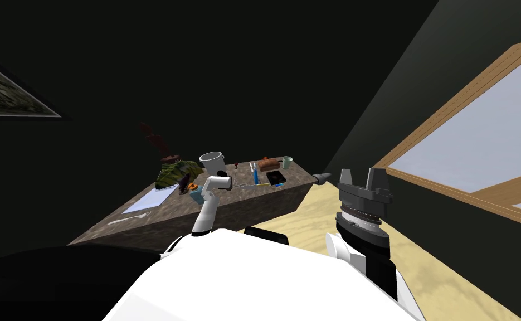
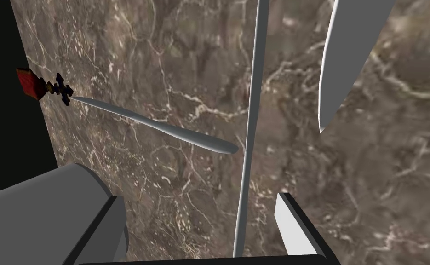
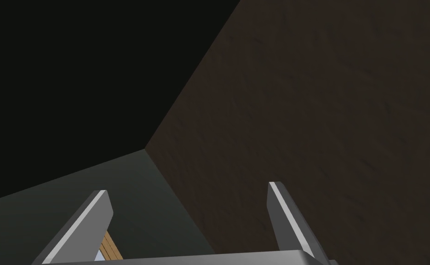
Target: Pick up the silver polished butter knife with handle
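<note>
Left pincer (image 1: 227, 182) hangs wide over the brown marbled surface (image 2: 163, 55). Between its fingers lies what is probably the butter knife (image 2: 249, 115), a slim grey strip seen edge-on. A plain grey knife points at it, tip just short. A broad grey blade (image 2: 347, 60) lies alongside. Right pincer (image 1: 362, 181) is raised off the surface, wide.

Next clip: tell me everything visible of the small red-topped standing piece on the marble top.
The red-topped piece stands upright on the brown, white-veined tabletop. Its blocky red top shows at the table's edge, beside a black area; a black cross-shaped foot follows. A separate plain grey knife by the foot starts thin, widens, and ends in a rounded tip just short of a thin grey rod. Only the tabletop touches it.
</note>
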Robot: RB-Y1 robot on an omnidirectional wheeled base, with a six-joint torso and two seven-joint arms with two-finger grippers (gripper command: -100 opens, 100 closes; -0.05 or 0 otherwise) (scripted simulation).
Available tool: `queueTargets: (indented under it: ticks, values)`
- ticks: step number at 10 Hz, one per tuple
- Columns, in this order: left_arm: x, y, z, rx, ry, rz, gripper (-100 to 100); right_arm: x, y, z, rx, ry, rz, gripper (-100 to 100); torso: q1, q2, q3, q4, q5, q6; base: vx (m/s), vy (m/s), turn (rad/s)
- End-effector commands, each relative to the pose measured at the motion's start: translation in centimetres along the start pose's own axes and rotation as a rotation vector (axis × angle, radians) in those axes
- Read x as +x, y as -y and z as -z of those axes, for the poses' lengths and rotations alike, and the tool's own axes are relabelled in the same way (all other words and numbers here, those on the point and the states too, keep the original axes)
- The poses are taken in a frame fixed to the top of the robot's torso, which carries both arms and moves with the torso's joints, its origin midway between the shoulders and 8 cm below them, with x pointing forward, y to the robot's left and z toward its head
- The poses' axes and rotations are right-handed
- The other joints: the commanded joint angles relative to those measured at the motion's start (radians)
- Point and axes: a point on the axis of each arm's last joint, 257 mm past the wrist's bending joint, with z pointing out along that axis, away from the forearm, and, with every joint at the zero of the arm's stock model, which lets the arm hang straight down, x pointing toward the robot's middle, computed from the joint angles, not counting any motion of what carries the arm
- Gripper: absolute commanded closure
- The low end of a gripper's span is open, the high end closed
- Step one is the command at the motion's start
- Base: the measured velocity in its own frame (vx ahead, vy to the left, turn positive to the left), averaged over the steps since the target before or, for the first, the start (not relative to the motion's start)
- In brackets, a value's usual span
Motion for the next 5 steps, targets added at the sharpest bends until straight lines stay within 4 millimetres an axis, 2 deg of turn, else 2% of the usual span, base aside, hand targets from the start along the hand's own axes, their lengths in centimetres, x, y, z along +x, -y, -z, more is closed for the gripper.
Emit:
queueTargets:
  ticks: [1, 5]
  values:
    - [0.0, 0.0, 0.0, 0.0, 0.0, 0.0, -100, 0.0, 0.0, 0.0, 0.0, 0.0, 0.0, 0, 0.0, 0.0, 0.0, 0.0, 0.0, 0.0, 0.002, -0.015, -0.034]
    - [0.0, 0.0, 0.0, 0.0, 0.0, 0.0, -100, 0.0, 0.0, 0.0, 0.0, 0.0, 0.0, 0, 0.0, 0.0, 0.0, 0.0, 0.0, 0.0, 0.0, -0.003, 0.0]
